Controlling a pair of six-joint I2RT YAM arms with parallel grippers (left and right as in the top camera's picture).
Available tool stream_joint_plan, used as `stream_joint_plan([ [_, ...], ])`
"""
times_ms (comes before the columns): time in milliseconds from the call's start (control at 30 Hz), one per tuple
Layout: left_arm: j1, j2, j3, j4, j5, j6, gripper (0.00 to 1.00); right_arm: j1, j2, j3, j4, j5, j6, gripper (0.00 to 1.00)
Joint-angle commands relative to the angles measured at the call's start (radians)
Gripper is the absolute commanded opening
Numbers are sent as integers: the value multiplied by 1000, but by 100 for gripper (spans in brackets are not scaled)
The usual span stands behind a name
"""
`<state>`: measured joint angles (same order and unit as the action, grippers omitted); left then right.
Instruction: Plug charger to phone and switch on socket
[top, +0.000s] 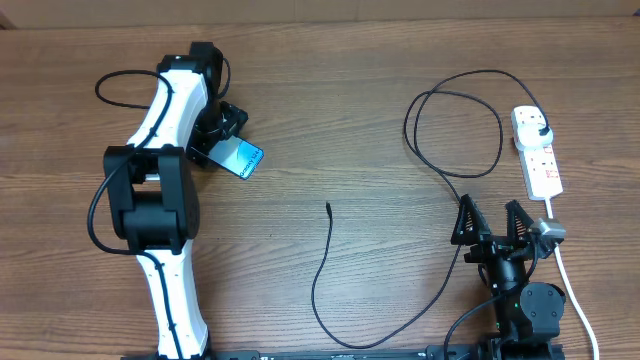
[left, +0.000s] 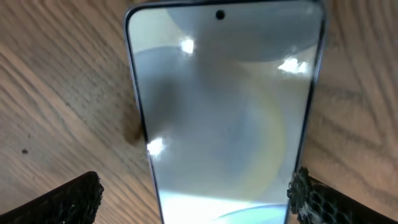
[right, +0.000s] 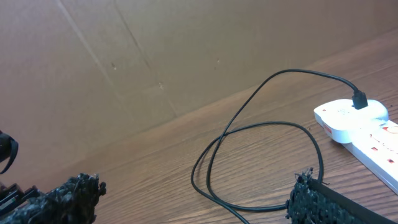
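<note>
The phone (top: 241, 158) lies on the table at the left with its light-blue screen up. It fills the left wrist view (left: 224, 112). My left gripper (top: 222, 132) is open and straddles the phone's middle. Its right finger is at the phone's edge and its left finger stands apart. The charger's black cable (top: 322, 270) lies loose, with its connector tip (top: 328, 207) on the table's middle. Its plug (top: 540, 128) sits in the white socket strip (top: 545, 170), which also shows in the right wrist view (right: 367, 134). My right gripper (top: 492, 222) is open and empty, and sits in front of the cable's loops (right: 249, 155).
The strip's thick white cord (top: 572, 290) runs down past the right arm's base. The cable loops widely at the right (top: 455, 130). A brown cardboard wall (right: 124, 62) stands behind the table.
</note>
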<state>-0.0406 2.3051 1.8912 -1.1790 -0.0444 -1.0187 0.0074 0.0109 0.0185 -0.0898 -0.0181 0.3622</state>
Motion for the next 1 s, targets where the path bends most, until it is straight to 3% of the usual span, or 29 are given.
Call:
stream_joint_plan([
  [0, -1, 10, -5, 33, 53, -6, 100, 5, -8, -11, 5, 10, -8, 100],
  [967, -3, 12, -92, 118, 55, -18, 100, 5, -8, -11, 5, 10, -8, 100],
])
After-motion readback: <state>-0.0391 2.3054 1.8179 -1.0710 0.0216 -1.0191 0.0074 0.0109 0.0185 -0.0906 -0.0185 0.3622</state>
